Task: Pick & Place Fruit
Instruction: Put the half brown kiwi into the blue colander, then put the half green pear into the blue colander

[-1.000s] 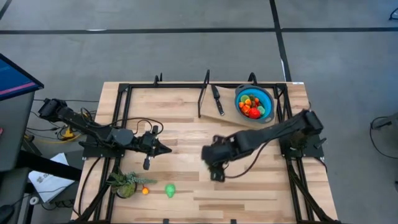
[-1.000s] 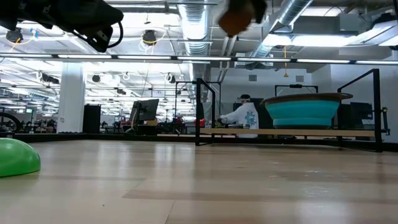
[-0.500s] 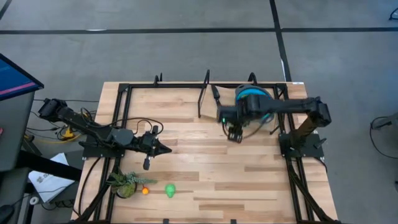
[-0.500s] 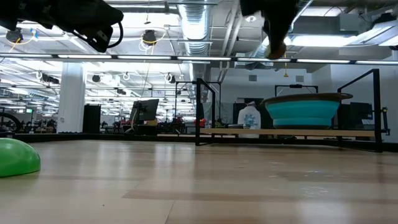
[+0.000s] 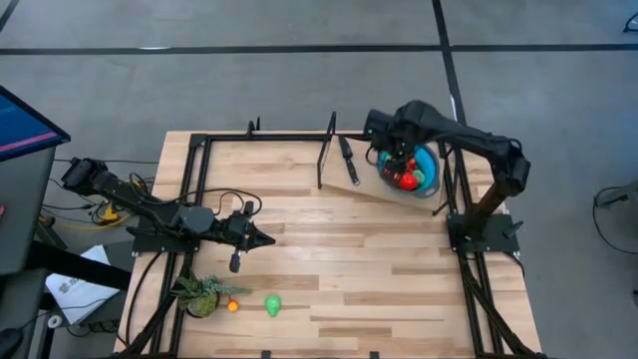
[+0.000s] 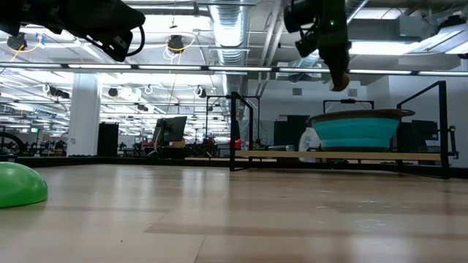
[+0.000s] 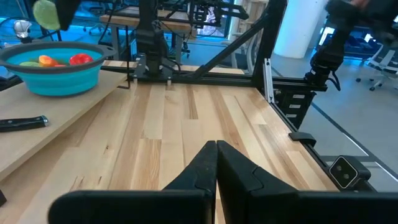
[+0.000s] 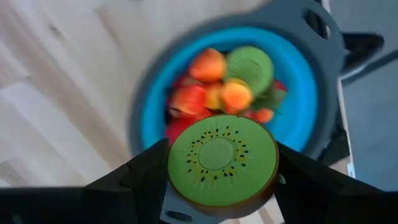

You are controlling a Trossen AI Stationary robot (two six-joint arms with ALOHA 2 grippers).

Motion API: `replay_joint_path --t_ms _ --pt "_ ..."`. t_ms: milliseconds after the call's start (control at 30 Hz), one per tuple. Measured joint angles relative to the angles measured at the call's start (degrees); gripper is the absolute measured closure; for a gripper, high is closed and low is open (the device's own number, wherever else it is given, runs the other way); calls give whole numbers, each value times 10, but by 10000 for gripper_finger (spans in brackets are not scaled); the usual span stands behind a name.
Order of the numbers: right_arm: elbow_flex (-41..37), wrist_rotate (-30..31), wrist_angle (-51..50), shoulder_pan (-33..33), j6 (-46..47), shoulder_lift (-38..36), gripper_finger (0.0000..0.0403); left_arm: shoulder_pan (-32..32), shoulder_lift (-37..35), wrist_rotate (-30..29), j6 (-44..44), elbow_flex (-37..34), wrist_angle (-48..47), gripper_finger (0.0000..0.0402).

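Observation:
My right gripper [image 5: 396, 152] hangs over the blue bowl [image 5: 427, 172] at the table's far right, shut on a kiwi half [image 8: 222, 163] with a green cut face and brown skin [image 6: 338, 79]. Several red, orange and green fruits [image 8: 214, 87] lie in the bowl below it. A green fruit [image 5: 272, 304] and a small orange fruit [image 5: 233, 306] rest on the tabletop near the front left. My left gripper [image 5: 267, 239] stays shut above the table's left middle, touching nothing. My right gripper pinches the kiwi half between its two fingers, one on each side of its brown rim [image 8: 176, 163]. The fingers [image 8: 140, 177] point down from above. The cut face is turned up toward the wrist. The kiwi half hangs clear above the bowl.
A black-handled knife [image 5: 348, 160] lies on the raised wooden board [image 5: 371, 189] left of the bowl. A spiky green plant [image 5: 202, 292] sits by the orange fruit. A black metal frame [image 5: 324, 150] runs around the table; bare wood fills the middle.
My right gripper has swung from over the table's middle toward the far right edge, rising a little and tipping until it points down. It has carried the kiwi half along and now stands over the blue bowl, still shut on it.

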Motion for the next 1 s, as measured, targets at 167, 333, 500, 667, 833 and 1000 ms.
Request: replay_joint_path --t_ms 167,333,500,667,833,1000 --pt "0 0 -9 -59 -11 0 171 0 0 0 0 0 0 401" --pt "0 0 -6 -97 -11 0 152 0 0 0 1 0 0 401" --pt "0 0 -4 -117 1 0 117 0 0 0 1 0 0 401" --pt "0 -4 -6 -111 -27 0 104 0 0 0 1 0 0 401" --pt "-1 -41 40 -69 -67 -9 155 -6 0 0 0 0 0 401" --pt "0 -142 165 6 -107 -40 267 -24 0 0 1 0 -1 401"
